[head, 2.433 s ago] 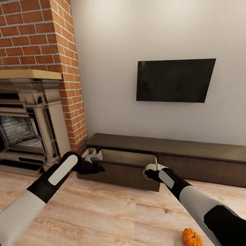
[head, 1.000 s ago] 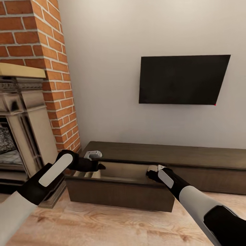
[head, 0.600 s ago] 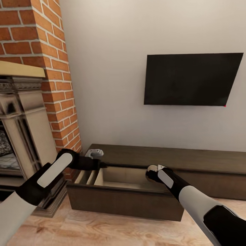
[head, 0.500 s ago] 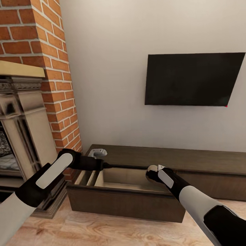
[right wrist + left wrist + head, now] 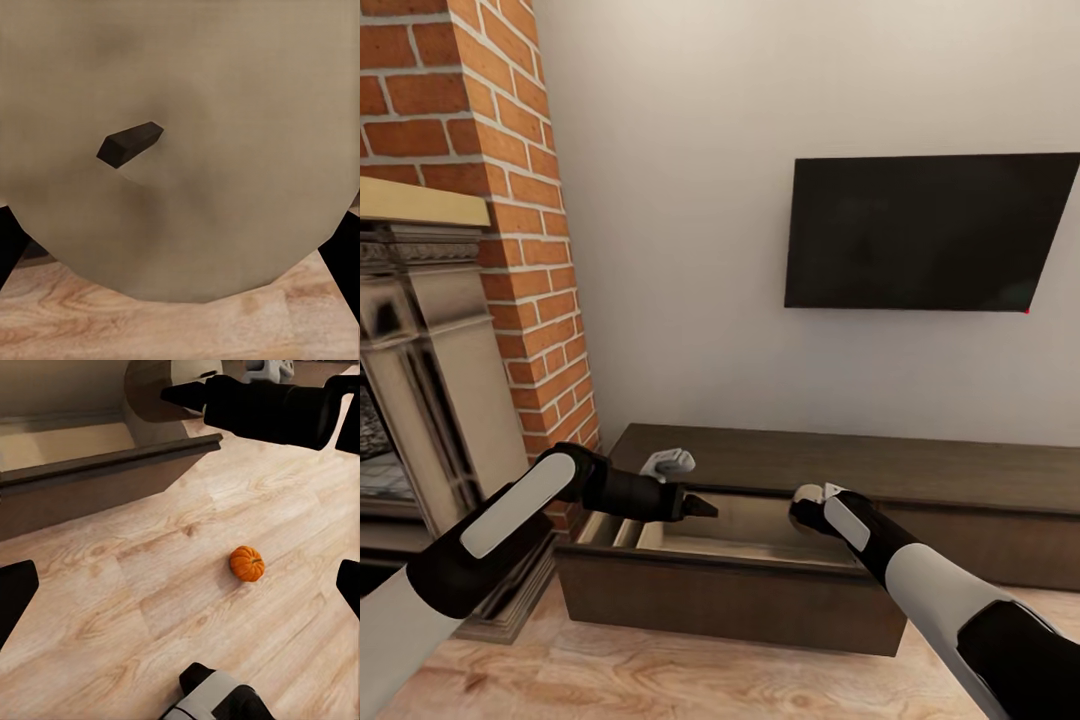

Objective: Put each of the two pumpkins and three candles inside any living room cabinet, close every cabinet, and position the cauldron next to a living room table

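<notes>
Low in the head view, the right gripper (image 5: 807, 495) is clenched on a beige candle (image 5: 804, 492) held over the right end of the open drawer (image 5: 720, 585); the right wrist view shows the candle's (image 5: 180, 150) wick end up close between the fingers. At lower left the left gripper (image 5: 700, 506) is released and holds nothing over the drawer's left part, and its wrist view shows a pumpkin (image 5: 247, 563) on the wood floor (image 5: 150, 607). Behind, the cabinet (image 5: 920, 480) runs along the wall under the television (image 5: 930, 232).
</notes>
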